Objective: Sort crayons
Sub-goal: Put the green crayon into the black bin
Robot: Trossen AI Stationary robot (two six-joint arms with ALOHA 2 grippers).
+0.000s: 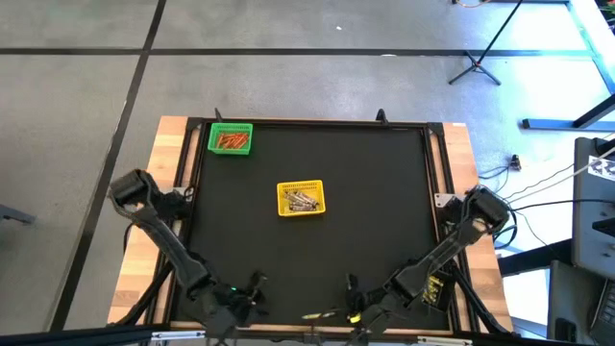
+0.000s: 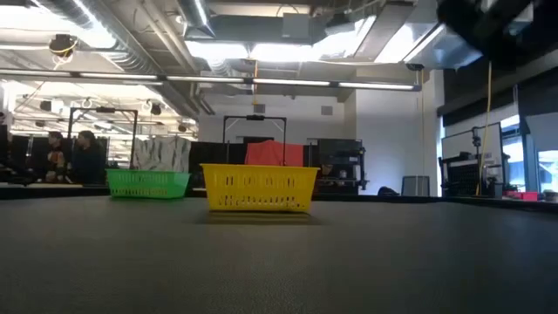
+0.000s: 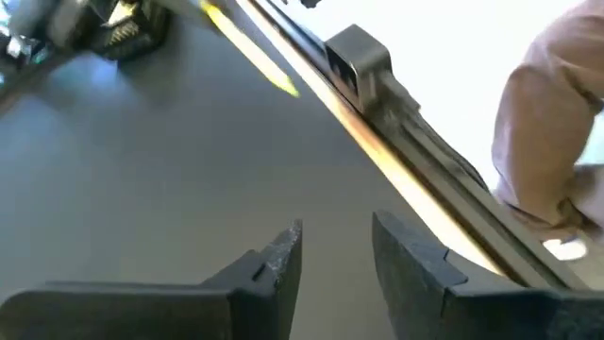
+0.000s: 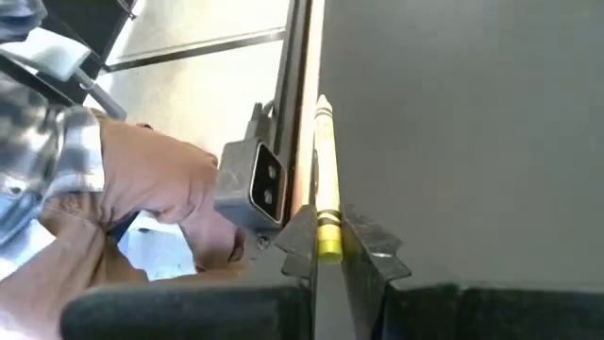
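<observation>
A yellow crayon (image 4: 324,161) sticks out ahead of my right gripper (image 4: 327,227), which is shut on it near the table's near edge (image 1: 351,308). In the high view the crayon (image 1: 322,313) shows to the left of that gripper. My left gripper (image 3: 335,231) stands open over the black mat near the near edge (image 1: 256,286), with nothing between its fingers. A green basket (image 1: 231,138) at the far left holds orange and red crayons. A yellow basket (image 1: 301,198) at mid-table holds several crayons. My right gripper pinches the yellow crayon between its two fingers at its blunt end (image 4: 328,247). The crayon lies along the fingers and juts out ahead of them, its tip (image 4: 321,102) free. It runs beside the rail at the mat's near edge.
A metal rail with a bracket (image 4: 253,179) runs along the mat's near edge. A person's legs are just beyond that edge, close to both grippers. Between the baskets and the grippers lies bare black mat (image 1: 307,250).
</observation>
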